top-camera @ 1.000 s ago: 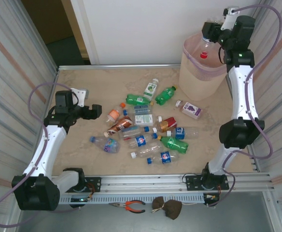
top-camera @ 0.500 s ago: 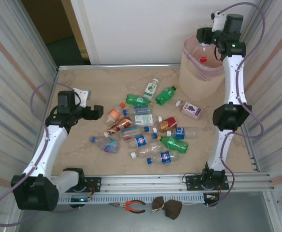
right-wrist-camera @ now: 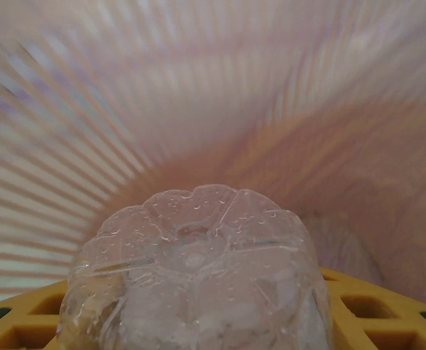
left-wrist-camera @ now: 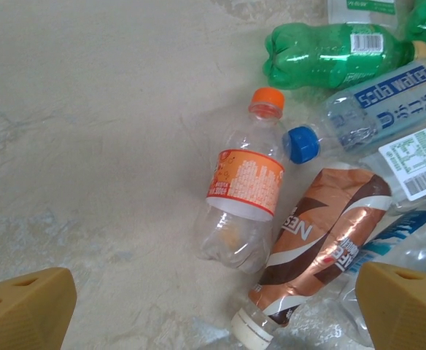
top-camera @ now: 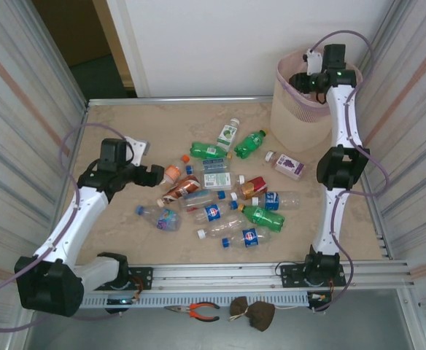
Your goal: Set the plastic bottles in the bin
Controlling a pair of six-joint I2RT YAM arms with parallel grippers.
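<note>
The beige bin (top-camera: 298, 117) with its pink liner stands at the table's back right. My right gripper (top-camera: 303, 79) hangs in its mouth, shut on a clear bottle (right-wrist-camera: 195, 273) whose ribbed base faces the liner's inside (right-wrist-camera: 286, 109). Several plastic bottles lie in a heap mid-table (top-camera: 220, 191). My left gripper (top-camera: 155, 173) is open just left of the heap. Its yellow fingers (left-wrist-camera: 25, 311) straddle the base of an orange-capped clear bottle (left-wrist-camera: 246, 186) and a brown-sleeved bottle (left-wrist-camera: 322, 244). A green bottle (left-wrist-camera: 330, 55) and a blue-capped one (left-wrist-camera: 373, 109) lie beyond.
A purple-labelled bottle (top-camera: 289, 165) lies near the bin's foot. Corrugated walls close in the table on both sides. Pliers (top-camera: 196, 311) and a dark lump (top-camera: 253, 312) lie below the front rail. Bare tabletop (top-camera: 125, 124) stretches along the back left.
My right arm has lowered the bottle from above the rim down into the bin's mouth. My left gripper has slid right, closer to the orange-capped bottle.
</note>
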